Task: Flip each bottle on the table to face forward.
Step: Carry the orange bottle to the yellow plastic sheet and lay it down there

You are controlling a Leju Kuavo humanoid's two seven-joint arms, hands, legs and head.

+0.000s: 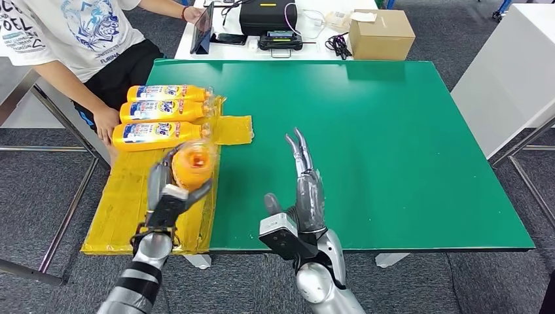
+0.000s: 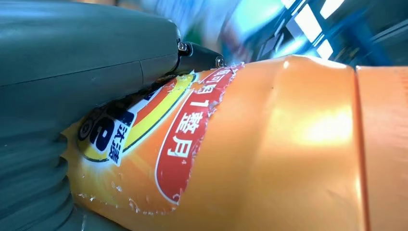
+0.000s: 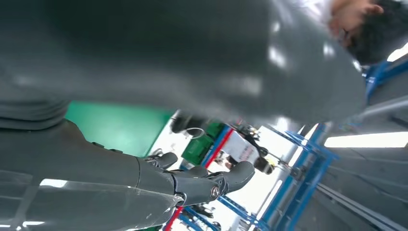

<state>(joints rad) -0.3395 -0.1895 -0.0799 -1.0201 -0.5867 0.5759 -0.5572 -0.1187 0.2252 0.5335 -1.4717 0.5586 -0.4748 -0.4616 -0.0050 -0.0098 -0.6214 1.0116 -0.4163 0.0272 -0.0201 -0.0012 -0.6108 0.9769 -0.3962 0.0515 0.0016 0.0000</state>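
Note:
My left hand [image 1: 167, 193] grips an orange bottle [image 1: 194, 164] and holds it lifted above the yellow mat [image 1: 127, 203], its end turned toward my head camera. The left wrist view shows that bottle [image 2: 269, 149] close up, its torn label against my hand [image 2: 72, 72]. Three more orange bottles lie side by side on the mat at the table's left edge, labels up: a far one [image 1: 169, 93], a middle one [image 1: 163, 111] and a near one [image 1: 156, 133]. My right hand [image 1: 306, 186] is raised over the green table [image 1: 393, 144], fingers straight and apart, holding nothing; its thumb shows in the right wrist view [image 3: 192, 183].
A person in a white shirt [image 1: 72, 33] sits at the table's left, one hand [image 1: 105, 123] resting beside the lying bottles. Behind the green table a white table holds a cardboard box [image 1: 381, 34], a black case [image 1: 267, 16] and cables.

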